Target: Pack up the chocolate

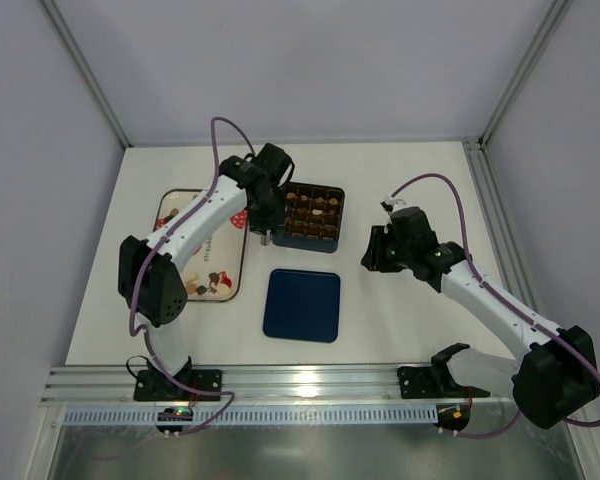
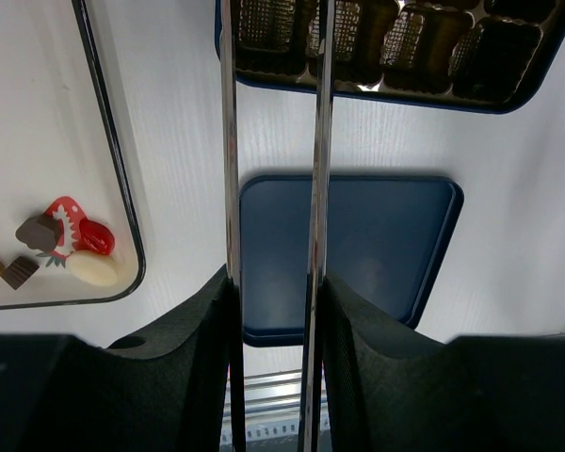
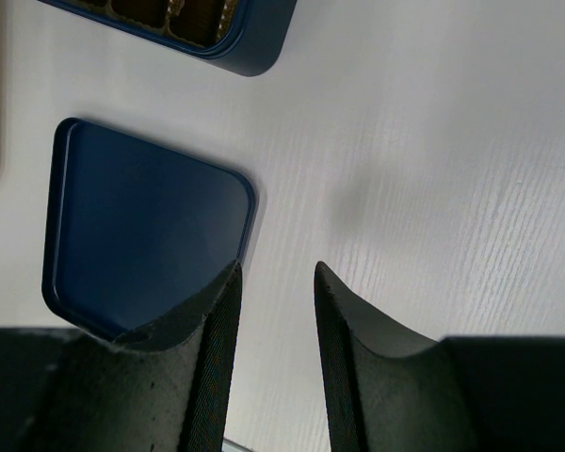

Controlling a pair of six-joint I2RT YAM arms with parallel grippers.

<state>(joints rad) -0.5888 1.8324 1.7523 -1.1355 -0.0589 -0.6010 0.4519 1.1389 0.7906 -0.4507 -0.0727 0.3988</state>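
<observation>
Several small pieces of chocolate [image 2: 94,270], dark brown, tan and cream, lie on the strawberry-print tray [image 2: 113,160], seen near its front edge [image 1: 208,288] from above. More pieces sit in cells of the dark-blue box [image 1: 339,216] with the brown grid insert. My left gripper [image 1: 264,236] hangs at the box's left front corner. Its two long metal blades [image 2: 228,141] stand apart and parallel, with nothing showing between them; their tips run out of the wrist view's top. My right gripper [image 3: 277,268] is open and empty over bare table, right of the lid.
The flat dark-blue lid [image 1: 302,305] lies in front of the box, also in the left wrist view [image 2: 377,245] and the right wrist view [image 3: 141,226]. The box's corner [image 3: 254,56] shows at the top. An aluminium rail [image 1: 300,380] runs along the near edge.
</observation>
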